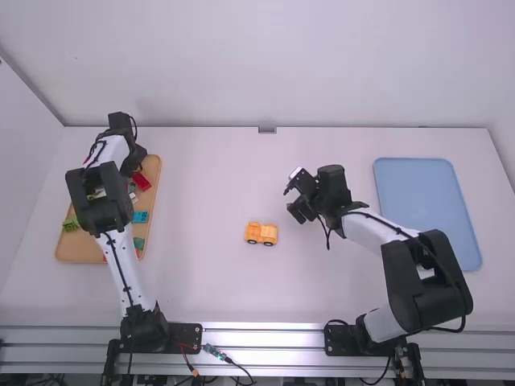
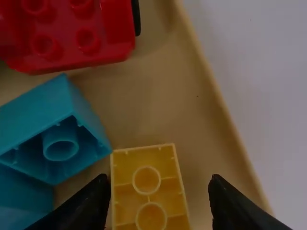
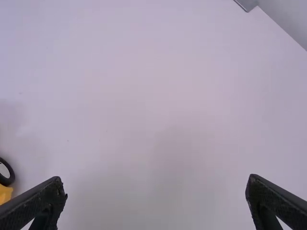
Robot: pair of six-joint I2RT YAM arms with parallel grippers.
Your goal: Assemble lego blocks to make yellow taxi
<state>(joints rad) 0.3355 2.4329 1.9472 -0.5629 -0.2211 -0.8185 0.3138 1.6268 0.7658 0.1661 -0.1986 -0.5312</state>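
My left gripper point(image 1: 138, 165) is over the wooden tray at the table's left. In the left wrist view the left gripper point(image 2: 157, 189) stands open, its fingertips on either side of a yellow brick point(image 2: 147, 178) that shows its hollow underside. The orange-yellow wheeled lego piece point(image 1: 261, 233) rests on the table between the arms. To its upper right is my right gripper point(image 1: 294, 201). The right wrist view shows the right gripper point(image 3: 156, 186) open with nothing between its fingers, and part of the wheeled piece point(image 3: 5, 192) at the left edge.
The wooden tray point(image 1: 79, 249) also holds a red wheeled piece point(image 2: 72, 40), a teal brick point(image 2: 41, 112) touching or nearly touching the yellow one, and a green brick point(image 1: 71, 224). A blue tray point(image 1: 422, 201) lies at the table's right.
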